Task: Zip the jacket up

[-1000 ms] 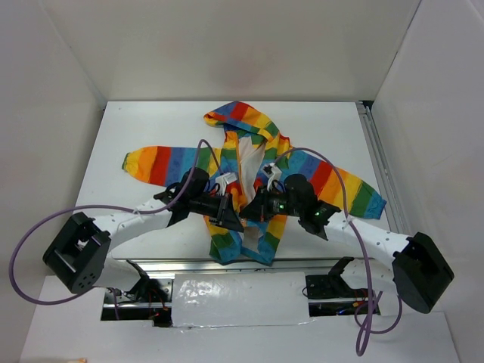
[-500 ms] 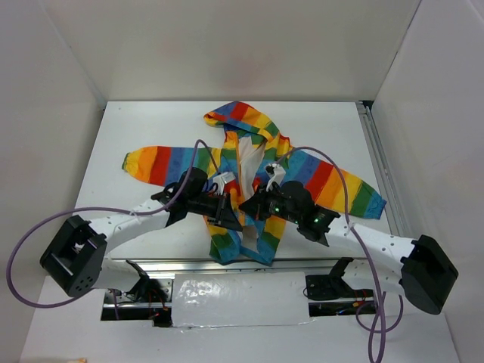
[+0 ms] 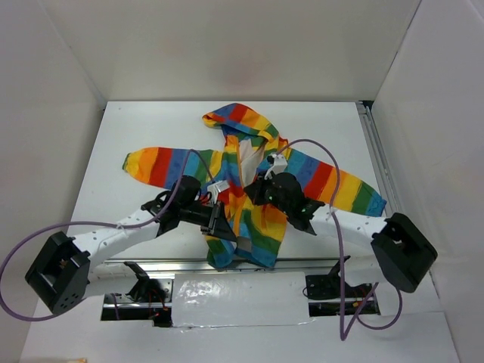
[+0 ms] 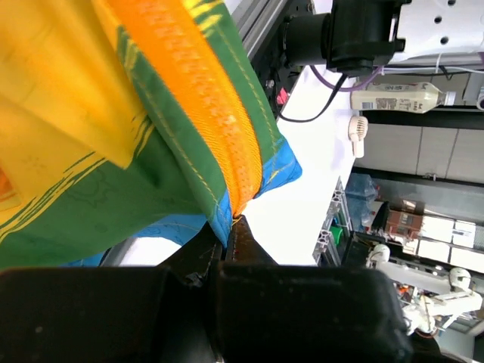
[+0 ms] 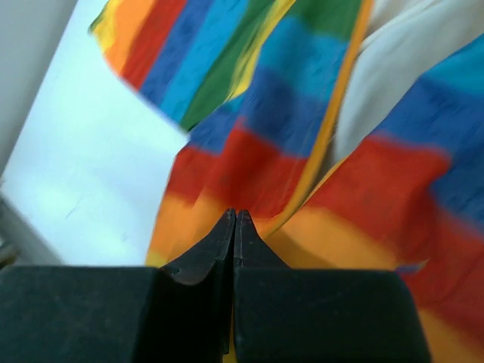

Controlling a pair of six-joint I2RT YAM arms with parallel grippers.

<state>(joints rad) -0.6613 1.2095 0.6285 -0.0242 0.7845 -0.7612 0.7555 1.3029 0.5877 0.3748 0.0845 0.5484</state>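
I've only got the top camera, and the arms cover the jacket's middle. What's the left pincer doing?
Observer: The left wrist view shows the left pincer shut on the jacket at its blue hem, right where the orange zipper tape ends.
Operator: And the right one?
Observer: The right pincer is shut too, tips over a red-orange stripe beside the orange zipper tape. That view is blurred, so I can't tell if it grips anything.
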